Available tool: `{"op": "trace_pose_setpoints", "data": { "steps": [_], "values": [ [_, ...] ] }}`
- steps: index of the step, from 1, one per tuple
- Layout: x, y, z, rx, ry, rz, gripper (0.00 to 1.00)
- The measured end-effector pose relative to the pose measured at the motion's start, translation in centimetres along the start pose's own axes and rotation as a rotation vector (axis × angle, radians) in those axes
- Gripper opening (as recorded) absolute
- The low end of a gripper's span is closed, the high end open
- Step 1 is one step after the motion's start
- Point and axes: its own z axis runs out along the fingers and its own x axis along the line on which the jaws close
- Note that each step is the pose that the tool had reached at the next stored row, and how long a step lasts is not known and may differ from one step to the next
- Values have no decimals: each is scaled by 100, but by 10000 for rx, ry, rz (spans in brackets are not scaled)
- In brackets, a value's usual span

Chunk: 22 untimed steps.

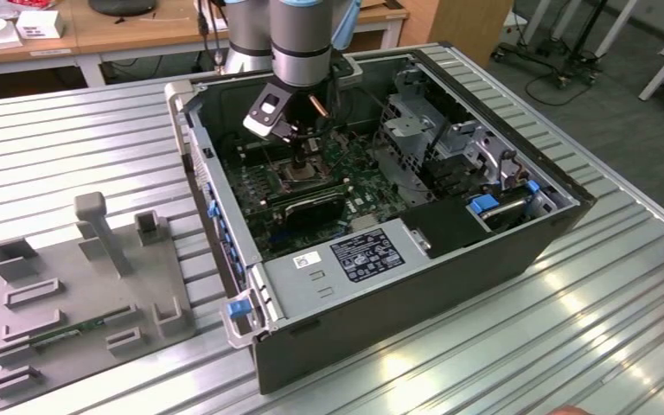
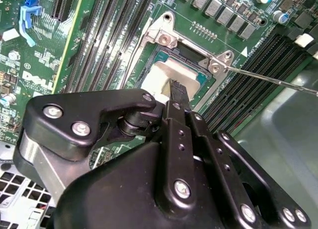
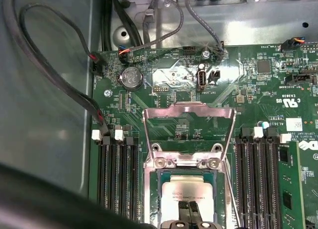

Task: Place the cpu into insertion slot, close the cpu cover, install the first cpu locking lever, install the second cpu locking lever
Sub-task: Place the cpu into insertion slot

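The fingers were together, with only a thin slit between the tips. They rested on top of the cpu and were not clamped around it. The cpu lay directly under them, inside the insertion slot. Whether it sat fully flat there could not be told.

The main risk, as I judged it, was pressure. If the chip was slightly off-square, a downward push from the narrow tips could bend the contacts beneath it, and a sideways drag could skew it out of its seat. The cpu cover stood open just beyond the fingers, close enough for the wrist to knock it. A thin locking lever ran just beside the fingers and could snag on them.

The cpu was a flat square with a pale, matte metal top. The cover was a thin, shiny, stamped silvery frame with a cut-out middle. The lever was a slim wire rod. The fingers were matte black bars studded with bright screw heads. Long black ribbed memory slots flanked the fingers on both sides on the green motherboard. In the exterior view, the open computer case sat on a slatted metal tabletop.
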Motion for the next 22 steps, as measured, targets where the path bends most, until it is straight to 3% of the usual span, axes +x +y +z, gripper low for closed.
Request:
{"op": "trace_pose_setpoints", "data": {
  "steps": [22],
  "values": [
    [-2,-5,94,1,0,-1,10]
  ]
}}
